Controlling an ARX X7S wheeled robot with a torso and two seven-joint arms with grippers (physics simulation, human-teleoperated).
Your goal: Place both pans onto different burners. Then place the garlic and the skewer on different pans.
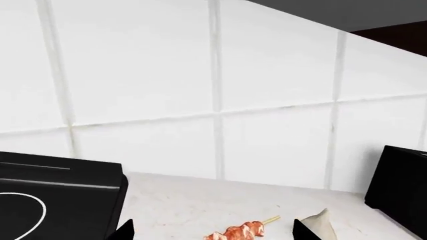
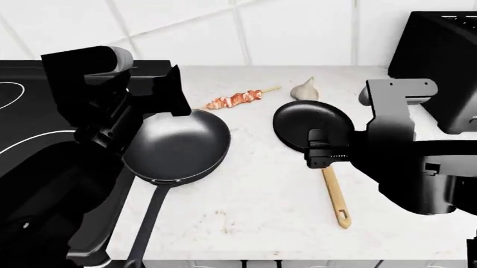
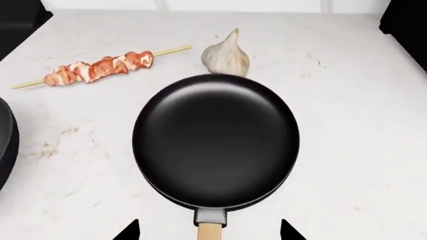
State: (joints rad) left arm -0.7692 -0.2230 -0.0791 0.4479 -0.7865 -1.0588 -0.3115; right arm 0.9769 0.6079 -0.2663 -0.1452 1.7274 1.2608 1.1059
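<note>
Black fingertips of the right gripper (image 3: 208, 231) stand spread apart, straddling the light wooden handle (image 2: 335, 195) of the shallow pan (image 3: 215, 140) without touching it that I can see; the handle's long axis runs straight from the pan back toward this gripper, so a close here would take it near the rim. That pan sits on the white counter (image 2: 253, 195), not on a burner. Just beyond its far rim lies the garlic (image 3: 227, 55), with the skewer (image 3: 100, 67) beside it. The left gripper (image 1: 210, 232) is also open and empty, above the deep pan (image 2: 176, 148), which rests by the stovetop (image 2: 30, 111). All 4 things await placing.
</note>
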